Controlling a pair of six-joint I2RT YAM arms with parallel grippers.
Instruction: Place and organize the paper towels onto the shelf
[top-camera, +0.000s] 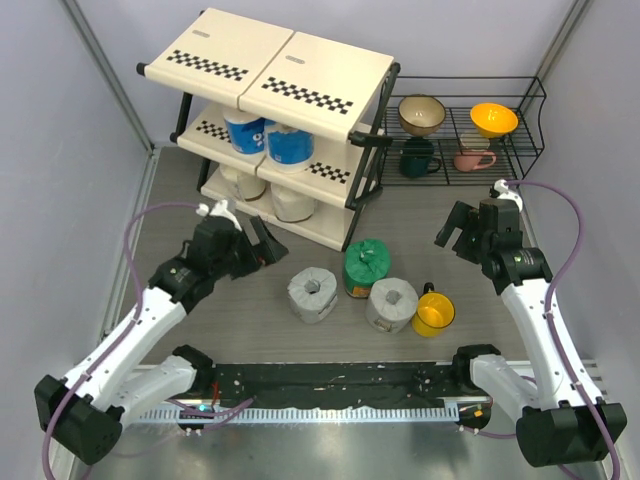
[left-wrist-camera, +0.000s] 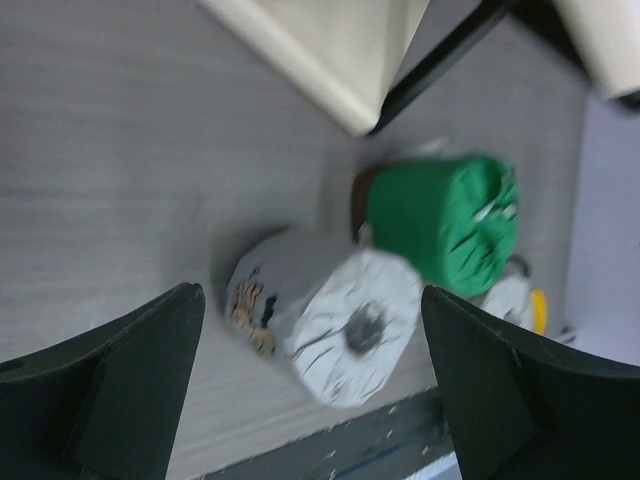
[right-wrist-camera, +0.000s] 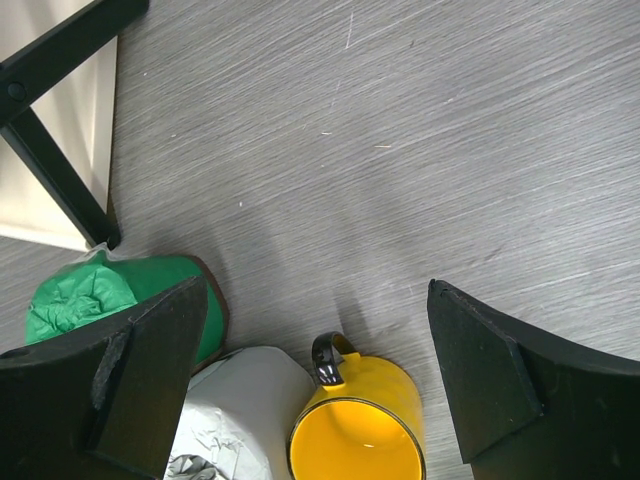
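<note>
The shelf (top-camera: 300, 75) stands at the back left. Two blue-and-white rolls (top-camera: 268, 140) sit on its middle tier and two cream rolls (top-camera: 270, 200) on its bottom tier. On the table lie a grey roll (top-camera: 313, 293), a green roll (top-camera: 366, 266) and a second grey roll (top-camera: 392, 304). My left gripper (top-camera: 262, 243) is open and empty, left of the first grey roll (left-wrist-camera: 325, 325), with the green roll (left-wrist-camera: 445, 220) beyond. My right gripper (top-camera: 456, 232) is open and empty, above the table right of the rolls; its view shows the green roll (right-wrist-camera: 110, 300) and grey roll (right-wrist-camera: 240, 415).
A yellow mug (top-camera: 434, 312) stands against the second grey roll, also in the right wrist view (right-wrist-camera: 360, 425). A black wire rack (top-camera: 460, 140) at the back right holds bowls and mugs. A black strip (top-camera: 340, 380) runs along the near edge.
</note>
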